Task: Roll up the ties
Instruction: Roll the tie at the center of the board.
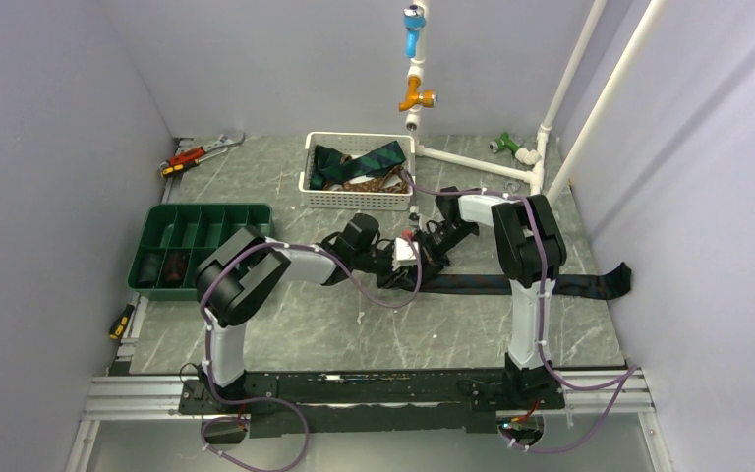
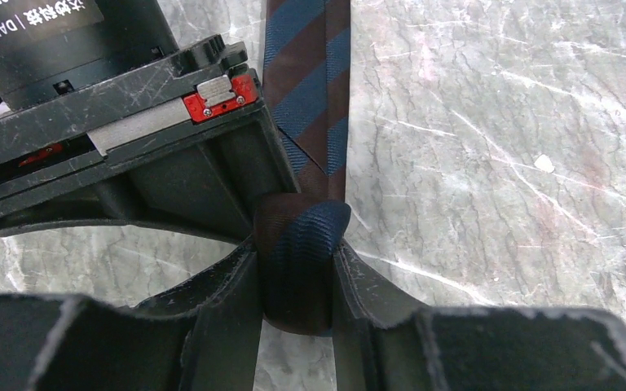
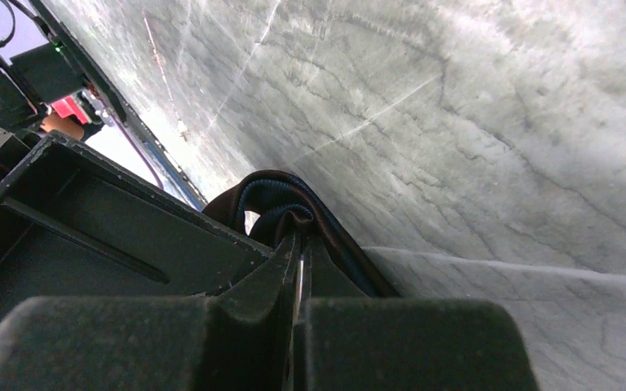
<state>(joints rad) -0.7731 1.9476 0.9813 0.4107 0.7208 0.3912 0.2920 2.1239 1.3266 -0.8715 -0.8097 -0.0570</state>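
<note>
A dark navy and maroon striped tie (image 1: 531, 285) lies flat across the table toward the right wall. Its left end is wound into a small roll (image 2: 301, 261) where both grippers meet. My left gripper (image 2: 300, 248) clamps this roll from both sides, and the flat strip (image 2: 310, 81) runs away from it. My right gripper (image 3: 299, 236) is shut, with the tie's fabric (image 3: 281, 199) looped over its tips and pinched between them. In the top view the left gripper (image 1: 400, 258) and right gripper (image 1: 423, 248) sit tip to tip. More ties (image 1: 359, 162) lie in the white basket.
The white basket (image 1: 359, 201) stands behind the grippers. A green divided tray (image 1: 202, 212) at the left holds two dark rolls (image 1: 161, 267). A wrench and pliers (image 1: 202, 150) lie at the back left, a screwdriver (image 1: 120, 322) by the left edge, white pipes (image 1: 472, 162) at the back right.
</note>
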